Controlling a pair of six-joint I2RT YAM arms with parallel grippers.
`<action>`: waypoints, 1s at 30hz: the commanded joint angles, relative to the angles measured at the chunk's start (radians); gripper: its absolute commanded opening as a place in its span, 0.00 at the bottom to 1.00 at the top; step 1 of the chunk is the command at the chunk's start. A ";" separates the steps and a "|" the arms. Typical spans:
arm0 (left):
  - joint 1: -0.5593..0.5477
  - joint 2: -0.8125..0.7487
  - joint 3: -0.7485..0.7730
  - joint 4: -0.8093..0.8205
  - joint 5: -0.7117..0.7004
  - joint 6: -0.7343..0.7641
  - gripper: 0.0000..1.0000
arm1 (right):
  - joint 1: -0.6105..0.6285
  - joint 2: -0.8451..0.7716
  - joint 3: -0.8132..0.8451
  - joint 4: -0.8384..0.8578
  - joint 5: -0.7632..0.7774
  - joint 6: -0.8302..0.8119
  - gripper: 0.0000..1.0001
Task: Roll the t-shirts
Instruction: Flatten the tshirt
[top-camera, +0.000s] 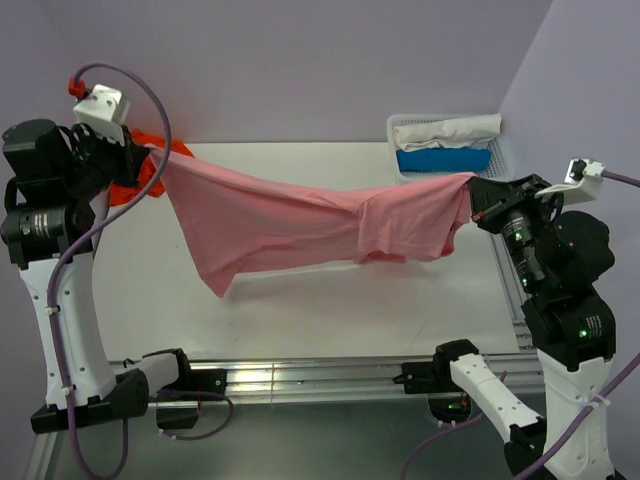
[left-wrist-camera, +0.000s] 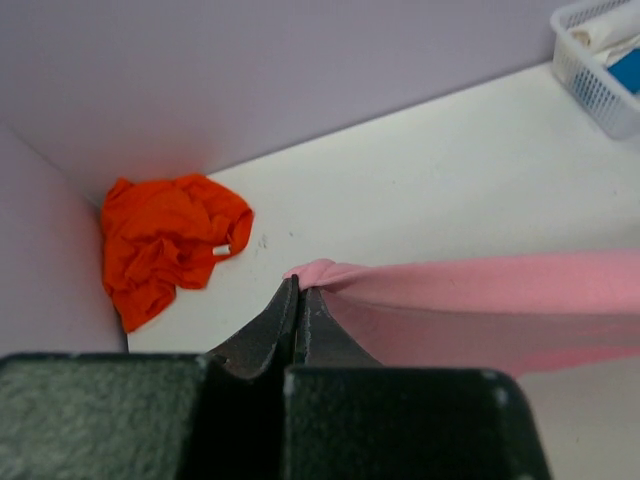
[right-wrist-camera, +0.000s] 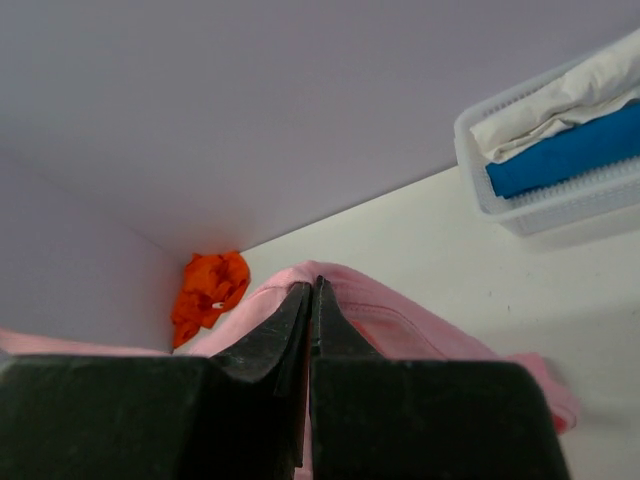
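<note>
The light pink t-shirt (top-camera: 300, 225) hangs stretched in the air between my two grippers, sagging over the table. My left gripper (top-camera: 152, 158) is shut on its left end; in the left wrist view the pinched cloth (left-wrist-camera: 330, 273) bunches at my gripper (left-wrist-camera: 299, 290). My right gripper (top-camera: 474, 190) is shut on the right end; in the right wrist view the pink cloth (right-wrist-camera: 400, 310) wraps over my gripper (right-wrist-camera: 312, 288). The bright orange t-shirt (left-wrist-camera: 165, 240) lies crumpled in the far left corner, also seen in the top view (top-camera: 145, 170) and the right wrist view (right-wrist-camera: 208, 288).
A white lattice basket (top-camera: 500, 160) holding folded white and blue cloth stands at the far right of the table, also in the left wrist view (left-wrist-camera: 590, 60) and the right wrist view (right-wrist-camera: 480, 190). Lilac walls close the back and sides.
</note>
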 joint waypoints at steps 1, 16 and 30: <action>0.007 0.101 0.134 0.027 0.039 -0.070 0.00 | 0.004 0.051 0.003 0.063 -0.026 -0.024 0.00; 0.008 0.795 0.687 0.064 0.145 -0.150 0.00 | 0.002 0.617 0.169 0.345 -0.106 -0.167 0.00; 0.179 0.666 0.570 0.204 0.329 -0.221 0.00 | -0.021 0.516 0.198 0.321 -0.062 -0.104 0.00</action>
